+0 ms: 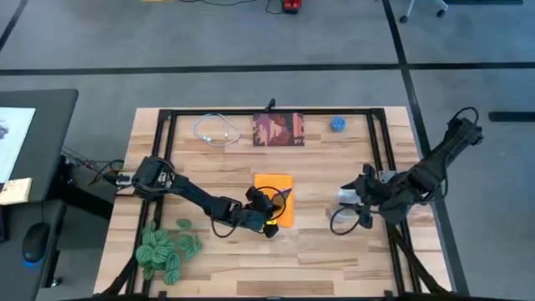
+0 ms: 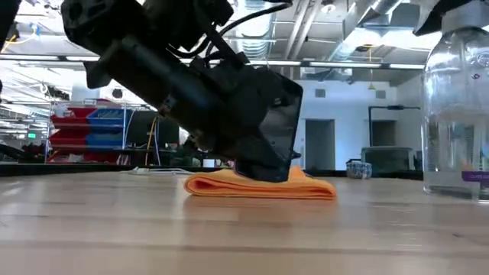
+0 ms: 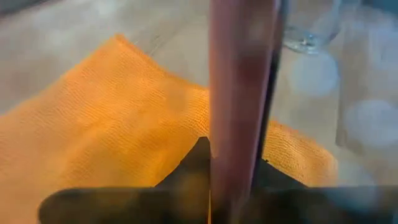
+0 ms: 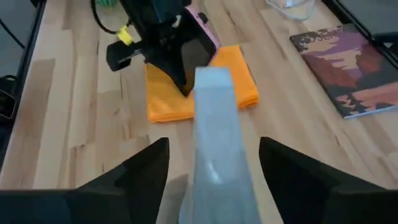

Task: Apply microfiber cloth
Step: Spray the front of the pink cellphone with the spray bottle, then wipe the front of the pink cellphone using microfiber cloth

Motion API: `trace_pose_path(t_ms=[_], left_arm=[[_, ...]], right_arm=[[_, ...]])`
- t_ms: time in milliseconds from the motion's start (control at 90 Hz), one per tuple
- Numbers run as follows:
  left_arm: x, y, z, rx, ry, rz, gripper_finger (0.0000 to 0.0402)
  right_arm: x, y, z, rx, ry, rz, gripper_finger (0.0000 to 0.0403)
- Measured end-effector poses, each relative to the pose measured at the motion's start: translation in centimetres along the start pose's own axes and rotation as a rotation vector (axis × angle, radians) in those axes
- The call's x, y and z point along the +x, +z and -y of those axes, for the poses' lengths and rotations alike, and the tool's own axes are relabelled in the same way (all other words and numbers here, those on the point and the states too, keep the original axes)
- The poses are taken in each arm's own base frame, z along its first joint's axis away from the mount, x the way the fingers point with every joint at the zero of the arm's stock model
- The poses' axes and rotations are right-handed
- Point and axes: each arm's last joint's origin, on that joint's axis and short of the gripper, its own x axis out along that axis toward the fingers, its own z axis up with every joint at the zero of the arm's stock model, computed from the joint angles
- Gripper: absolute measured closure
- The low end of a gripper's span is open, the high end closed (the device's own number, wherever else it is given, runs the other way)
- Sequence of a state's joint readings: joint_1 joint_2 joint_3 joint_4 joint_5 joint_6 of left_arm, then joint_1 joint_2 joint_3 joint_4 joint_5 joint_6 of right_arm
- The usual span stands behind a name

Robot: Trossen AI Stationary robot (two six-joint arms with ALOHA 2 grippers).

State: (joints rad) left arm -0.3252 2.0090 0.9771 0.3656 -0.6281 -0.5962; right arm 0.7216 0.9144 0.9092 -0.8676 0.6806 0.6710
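The orange microfiber cloth [image 1: 280, 186] lies flat on the table's middle. My left gripper [image 1: 269, 209] reaches over it from the table's left and is shut on a black smartphone in a pink case [image 4: 198, 45], which stands tilted on the cloth [image 2: 306, 187]. To the right, a clear spray bottle [image 2: 457, 114] stands upright with its base at table level. My right gripper [image 4: 214, 146] is open at the bottle's top. Its fingers stand on either side of the bottle [image 4: 214, 124] with a gap showing. My left gripper pinches the smartphone across its thickness, one finger on each flat face, with the pink side edge [image 3: 239, 106] running up between them. The fingers [image 3: 189, 171] come slanting down from the table's left. The phone leans tilted, its lower edge [image 2: 263, 176] on the cloth.
A dark red-brown printed square [image 1: 278, 130], a white cable [image 1: 216, 130] and a small blue object [image 1: 338, 124] lie along the far edge. A green leafy plant piece [image 1: 167, 248] lies near the front left. Black frame rails [image 1: 378, 142] border the work area.
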Motion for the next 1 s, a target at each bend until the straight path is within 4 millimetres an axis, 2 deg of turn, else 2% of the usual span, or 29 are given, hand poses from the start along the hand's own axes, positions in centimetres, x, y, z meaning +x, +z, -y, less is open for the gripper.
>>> trace_pose_path(t_ms=[278,456,544,633,700,778,878,1000], left_arm=[[-0.6,0.6,0.0,0.047,-0.021,-0.008,0.0391],[-0.6,0.5,0.0,0.051,-0.021,-0.009,0.0391],[-0.6,0.4,-0.1,0.051,-0.021,-0.009,0.0391],[-0.7,0.4,0.0,0.053,-0.021,-0.008,0.0391],[-0.8,0.3,0.1,0.062,-0.02,-0.007,0.0391],[-1.0,0.3,0.2,0.075,-0.023,-0.007,0.0391],[-1.3,0.2,0.4,0.082,-0.035,-0.008,0.0391],[-1.5,-0.1,0.6,0.094,-0.037,-0.018,0.0391]], right_arm=[[-2.7,2.8,1.0,-0.017,-0.014,0.009,0.0165],[-4.9,5.4,1.2,-0.081,0.043,0.098,0.0164],[-5.6,6.7,0.9,-0.1,0.084,0.182,0.0164],[-5.4,7.9,-0.2,-0.159,0.129,0.274,0.0164],[-4.5,8.6,-1.5,-0.218,0.162,0.305,0.0164],[-2.2,9.3,-2.7,-0.294,0.19,0.286,0.0164],[2.2,9.7,-3.4,-0.358,0.188,0.178,0.0164],[8.5,9.6,-2.5,-0.418,0.208,-0.021,0.0164]])
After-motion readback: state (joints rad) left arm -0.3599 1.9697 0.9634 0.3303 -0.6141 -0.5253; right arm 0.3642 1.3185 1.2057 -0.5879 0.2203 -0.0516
